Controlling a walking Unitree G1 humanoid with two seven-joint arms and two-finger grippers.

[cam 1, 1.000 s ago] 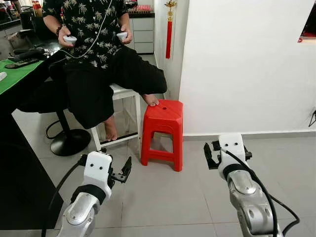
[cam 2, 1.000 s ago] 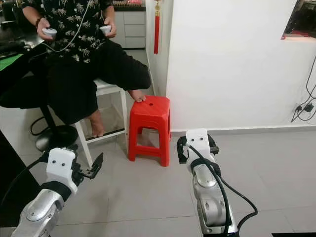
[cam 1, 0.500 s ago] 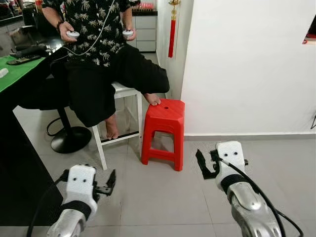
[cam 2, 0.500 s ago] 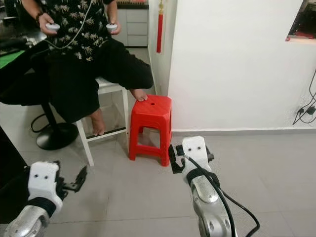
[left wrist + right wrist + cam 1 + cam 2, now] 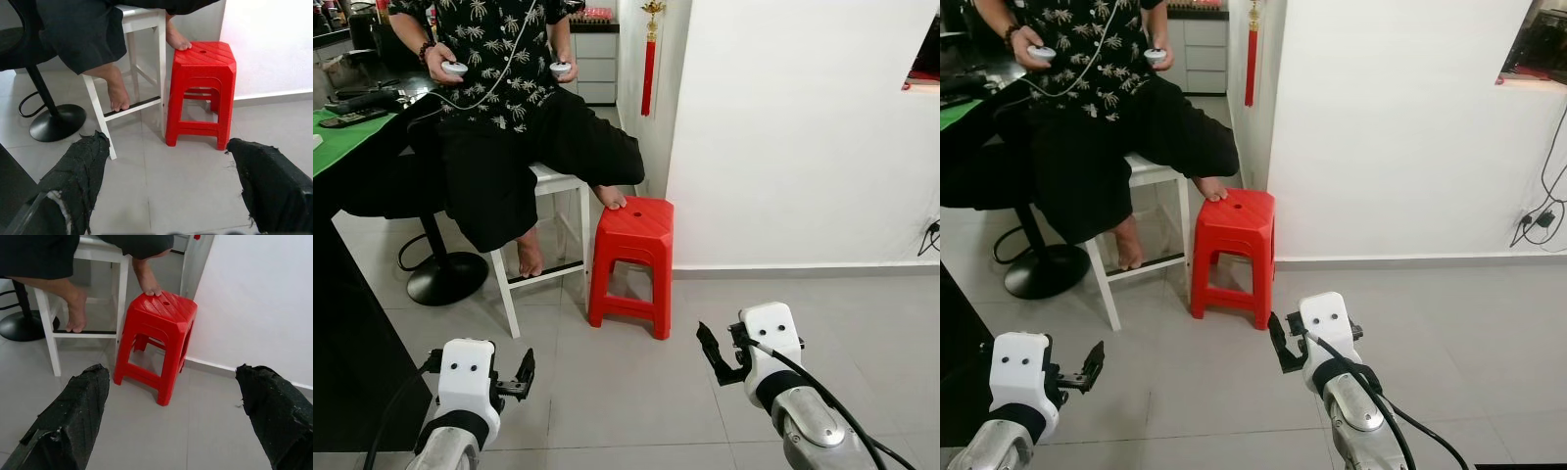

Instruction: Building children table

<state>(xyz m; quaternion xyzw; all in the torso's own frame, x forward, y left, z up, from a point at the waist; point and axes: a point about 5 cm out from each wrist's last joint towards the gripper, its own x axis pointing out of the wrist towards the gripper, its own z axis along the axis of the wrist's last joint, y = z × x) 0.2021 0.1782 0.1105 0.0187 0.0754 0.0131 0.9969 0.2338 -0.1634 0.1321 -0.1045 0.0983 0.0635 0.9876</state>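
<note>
A red plastic stool [image 5: 631,230] stands on the grey tiled floor against a white wall, ahead of both arms. My left gripper [image 5: 522,373] hangs low at the left, open, with nothing between its black fingers [image 5: 83,166]. Low at the right, my right gripper [image 5: 711,352] is likewise open and empty, its fingers [image 5: 78,406] wide apart. Both wrist views look along the fingers at the red stool [image 5: 203,63] [image 5: 164,311], which is well beyond the fingertips.
A person [image 5: 509,117] sits on a white stool [image 5: 558,181] holding two controllers, one bare foot [image 5: 612,199] resting on the red stool. A black pedestal base [image 5: 445,279] and a dark counter with a green mat [image 5: 342,137] stand at the left. Open floor lies ahead to the right.
Both arms have dropped lower and drawn back toward me, the left one more. The view has shifted slightly. Both grippers stay open and empty.
</note>
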